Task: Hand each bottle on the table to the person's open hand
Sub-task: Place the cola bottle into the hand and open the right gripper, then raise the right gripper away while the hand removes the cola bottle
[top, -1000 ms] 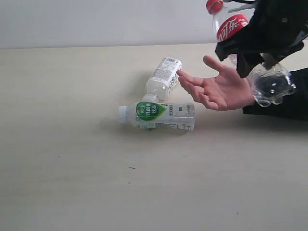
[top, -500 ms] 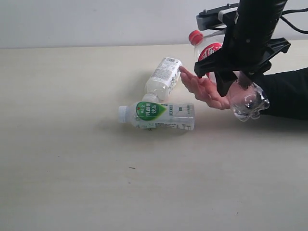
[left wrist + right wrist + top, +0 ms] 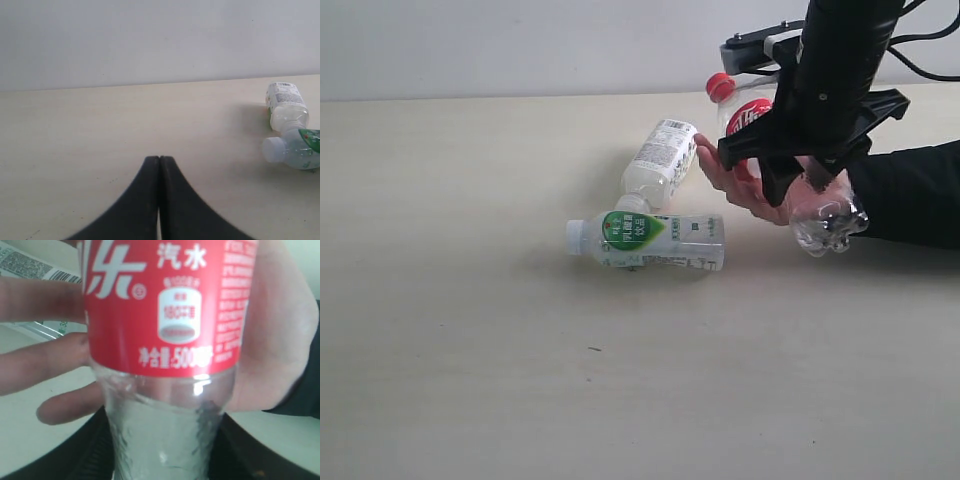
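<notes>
- Grips the clear Coca-Cola bottle in the right gripper, with the black fingers closed round the clear body below the red label.
- Holds that bottle tilted, red cap high and toward the far wall, ribbed base low and next to the black sleeve.
- Hangs the bottle directly over the person's open hand, which is palm up with fingers spread toward the left of the exterior view. Cannot tell whether plastic and palm touch.
- Fills most of the right wrist view with the red label and the clear lower body. Shows the palm close behind, three fingers reaching out to one side, and dark pads hugging the clear part on both sides.
- Presses the two black fingers of the left gripper flat together with nothing between them, well above the table and pointing nearly level.
- Lying on the table, left of the hand in the exterior view: two whitish bottles, both on their sides.
- Farther back, the barcode-label bottle, base just beside the person's fingertips, neck slanting down toward the near edge.
- Nearer the camera, the green-label bottle, white cap pointing left, body running crosswise below the hand.
- Neck of the barcode-label bottle right against the side of the green-label bottle, close to its cap end, seen in both the exterior and left wrist views.
- Both lying bottles well apart from the left gripper, off to one side in its wrist view.
</notes>
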Robot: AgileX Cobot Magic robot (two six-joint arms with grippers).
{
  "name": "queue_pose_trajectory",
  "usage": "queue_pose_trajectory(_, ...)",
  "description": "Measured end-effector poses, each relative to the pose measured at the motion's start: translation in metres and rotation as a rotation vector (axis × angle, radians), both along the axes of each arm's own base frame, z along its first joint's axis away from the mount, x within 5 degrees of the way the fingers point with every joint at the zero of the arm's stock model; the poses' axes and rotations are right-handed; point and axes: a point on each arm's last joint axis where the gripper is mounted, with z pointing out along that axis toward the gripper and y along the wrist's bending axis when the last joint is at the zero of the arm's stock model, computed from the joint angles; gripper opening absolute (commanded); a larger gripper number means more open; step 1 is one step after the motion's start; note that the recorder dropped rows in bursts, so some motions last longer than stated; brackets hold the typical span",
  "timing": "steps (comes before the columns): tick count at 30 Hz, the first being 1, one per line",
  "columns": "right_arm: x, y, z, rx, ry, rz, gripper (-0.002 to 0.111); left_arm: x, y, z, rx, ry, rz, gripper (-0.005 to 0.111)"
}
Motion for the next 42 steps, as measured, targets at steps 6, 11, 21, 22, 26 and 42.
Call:
queue_pose_trajectory(6, 0.002, 0.002, -0.004, 0.008, 0.008, -0.004, 0.000, 0.000, 0.000, 0.000, 0.000, 0.000, 0.000, 0.000)
queue_pose_trajectory(11, 0.002, 0.002, -0.004, 0.008, 0.009, -0.006, 0.006, 0.000, 0.000, 0.000, 0.000, 0.000, 0.000, 0.000)
queue_pose_trajectory(21, 0.002, 0.002, -0.004, 0.008, 0.009, -0.006, 0.059, 0.000, 0.000, 0.000, 0.000, 0.000, 0.000, 0.000)
queue_pose_trajectory(22, 0.002, 0.002, -0.004, 0.008, 0.009, -0.006, 0.063, 0.000, 0.000, 0.000, 0.000, 0.000, 0.000, 0.000)
queue_pose_trajectory(26, 0.002, 0.002, -0.004, 0.007, 0.008, -0.005, 0.077, 0.000, 0.000, 0.000, 0.000, 0.000, 0.000, 0.000)
queue_pose_trajectory(42, -0.018, -0.012, 0.083, 0.031, -0.189, 0.023, 0.048, 0.000, 0.000, 0.000, 0.000, 0.000, 0.000, 0.000)
